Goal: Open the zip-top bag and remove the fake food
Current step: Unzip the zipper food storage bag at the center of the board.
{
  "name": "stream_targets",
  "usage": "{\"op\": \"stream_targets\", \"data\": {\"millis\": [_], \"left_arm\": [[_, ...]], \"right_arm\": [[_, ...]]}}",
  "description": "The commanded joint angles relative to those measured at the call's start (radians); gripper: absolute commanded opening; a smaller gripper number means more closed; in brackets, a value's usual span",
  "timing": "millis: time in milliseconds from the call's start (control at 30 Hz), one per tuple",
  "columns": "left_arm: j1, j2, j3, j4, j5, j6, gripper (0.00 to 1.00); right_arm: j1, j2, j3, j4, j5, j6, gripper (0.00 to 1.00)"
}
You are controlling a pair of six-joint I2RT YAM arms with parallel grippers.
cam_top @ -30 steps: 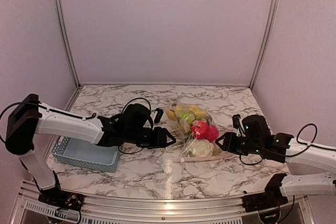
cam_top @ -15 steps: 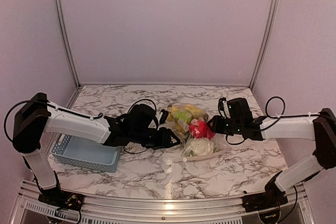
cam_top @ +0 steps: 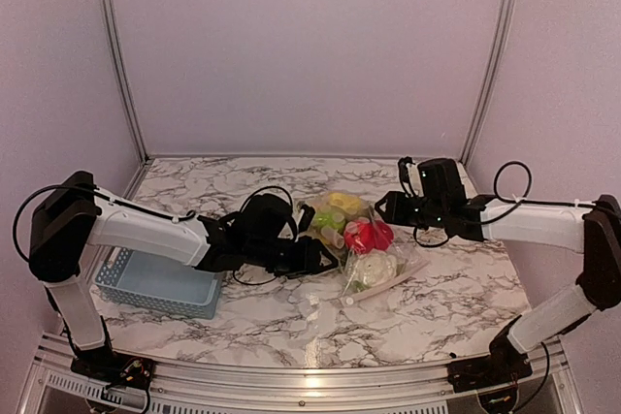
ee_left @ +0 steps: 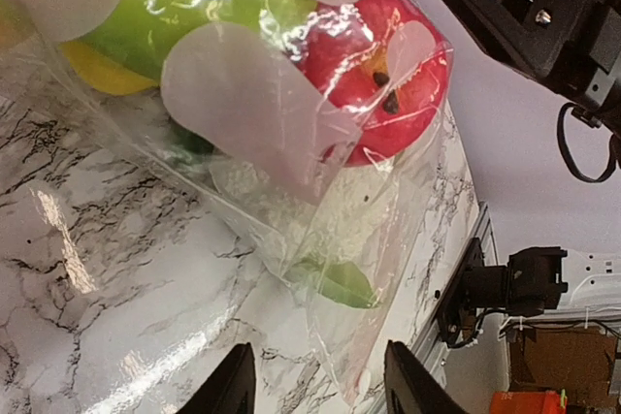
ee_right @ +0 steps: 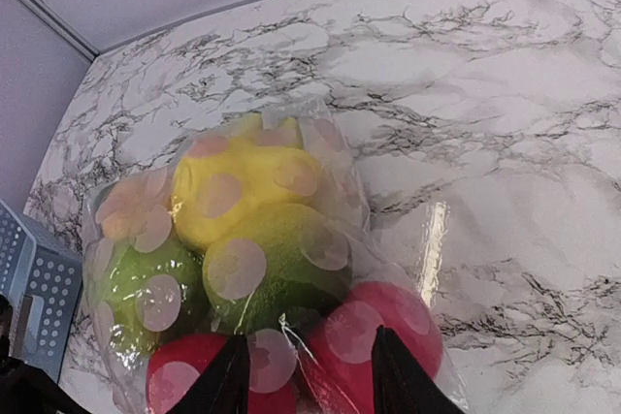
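Marble table (cam_top: pixel 456 307), lilac walls behind. The zip-top bag (cam_top: pixel 361 247) lies at the table's centre with the fake food (ee_right: pixel 243 181) inside: yellow and green fruit at the far end, red apples in the middle, pale cabbage toward the near edge. My left gripper (ee_left: pixel 320 348) sits low just beside the bag's left edge, jaws parted and empty. My right gripper (ee_right: pixel 310 334) hovers over the apples, likewise parted. A blue basket (cam_top: pixel 155 283) stands at the left.

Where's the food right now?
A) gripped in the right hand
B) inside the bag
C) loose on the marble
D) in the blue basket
B: the food sits behind the dotted clear plastic of the bag in both wrist views.
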State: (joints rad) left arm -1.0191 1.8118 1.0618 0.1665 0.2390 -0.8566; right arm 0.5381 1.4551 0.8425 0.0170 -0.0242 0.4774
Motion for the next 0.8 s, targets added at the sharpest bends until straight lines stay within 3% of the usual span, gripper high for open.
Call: {"op": "stream_targets", "data": {"millis": [0, 300, 500, 767], "left_arm": [[-0.030, 0.016, -0.029, 0.060, 0.059, -0.054, 0.47], [-0.063, 0.068, -0.054, 0.171, 0.125, -0.144, 0.43], [-0.064, 0.115, -0.042, 0.169, 0.142, -0.164, 0.38], [-0.065, 0.173, -0.054, 0.295, 0.206, -0.251, 0.34]], "right_arm": [[0.002, -0.174, -0.090, -0.098, -0.045, 0.056, 0.42], [0.147, -0.408, -0.274, -0.103, -0.113, 0.263, 0.43], [0.174, -0.548, -0.400, -0.066, -0.174, 0.398, 0.43], [0.187, -0.642, -0.504, -0.046, -0.212, 0.489, 0.43]]}}
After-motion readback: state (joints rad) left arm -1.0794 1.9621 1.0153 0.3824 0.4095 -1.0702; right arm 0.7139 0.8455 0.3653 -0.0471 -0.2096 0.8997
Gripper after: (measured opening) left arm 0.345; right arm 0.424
